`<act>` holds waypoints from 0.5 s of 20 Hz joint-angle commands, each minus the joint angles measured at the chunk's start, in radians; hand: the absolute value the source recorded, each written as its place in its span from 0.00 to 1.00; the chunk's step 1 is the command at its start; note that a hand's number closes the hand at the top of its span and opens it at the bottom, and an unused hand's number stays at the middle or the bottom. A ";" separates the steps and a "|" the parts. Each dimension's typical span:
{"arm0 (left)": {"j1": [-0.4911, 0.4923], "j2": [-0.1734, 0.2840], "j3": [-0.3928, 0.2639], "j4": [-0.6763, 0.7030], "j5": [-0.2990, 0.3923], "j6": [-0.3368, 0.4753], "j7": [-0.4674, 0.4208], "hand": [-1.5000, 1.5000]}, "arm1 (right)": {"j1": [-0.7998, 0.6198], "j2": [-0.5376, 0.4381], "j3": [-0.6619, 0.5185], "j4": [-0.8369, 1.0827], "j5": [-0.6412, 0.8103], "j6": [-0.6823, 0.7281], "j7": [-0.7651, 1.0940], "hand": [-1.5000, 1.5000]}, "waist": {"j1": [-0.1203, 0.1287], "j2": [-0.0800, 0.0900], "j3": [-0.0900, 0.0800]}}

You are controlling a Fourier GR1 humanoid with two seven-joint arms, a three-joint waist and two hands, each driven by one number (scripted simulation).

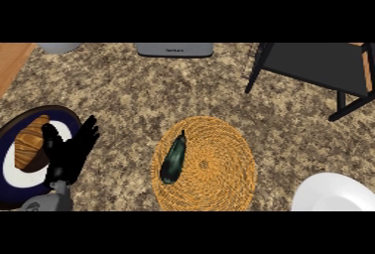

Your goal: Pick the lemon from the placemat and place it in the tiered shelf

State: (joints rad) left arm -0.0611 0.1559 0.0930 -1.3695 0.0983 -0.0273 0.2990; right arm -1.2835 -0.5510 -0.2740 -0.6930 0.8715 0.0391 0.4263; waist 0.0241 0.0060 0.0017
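On the speckled brown stone surface [124, 84], near the middle of the head view, lies a round woven placemat [216, 168] of a yellow-orange colour. A dark green, long vegetable [173, 158] with a thin stem rests on the left part of this placemat, its stem pointing up in the view; it looks like an eggplant or a cucumber and not like a lemon, and I see no yellow fruit on the mat. At the left side, the left robot hand [70, 149] shows with its black fingers straight and spread, pointing up in the view, and it holds nothing. This hand stands over the right edge of a dark blue plate [15, 196] with a white centre, and on this plate lies a brown croissant [31, 144], just beside the fingers. The right robot hand does not show. At the upper right stands the black tiered shelf [315, 64], well apart from the placemat. At the lower right corner a white plate [337, 194] is partly cut by the edge. At the top edge a grey appliance [174, 49] and a pale grey round object [58, 47] show only partly.
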 commanded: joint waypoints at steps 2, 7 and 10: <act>0.052 0.007 0.003 -0.032 0.016 -0.026 0.008 0.50 | -0.001 0.001 -0.010 0.090 0.001 -0.084 -0.088 1.00 | 0.002 0.000 -0.002; 0.033 -0.010 -0.003 0.020 -0.015 -0.006 -0.038 0.50 | -0.020 -0.013 -0.014 0.143 -0.010 -0.088 -0.150 1.00 | -0.003 0.000 -0.002; -0.016 0.007 0.028 0.025 -0.001 0.009 0.009 0.50 | -0.075 -0.003 -0.004 0.150 -0.009 -0.053 -0.107 1.00 | -0.006 -0.001 -0.002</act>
State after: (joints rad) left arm -0.0588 0.1500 0.0960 -1.3730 0.0906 -0.0208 0.3027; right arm -1.3264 -0.5731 -0.2890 -0.5585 0.8592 -0.0155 0.3015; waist 0.0226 0.0050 0.0021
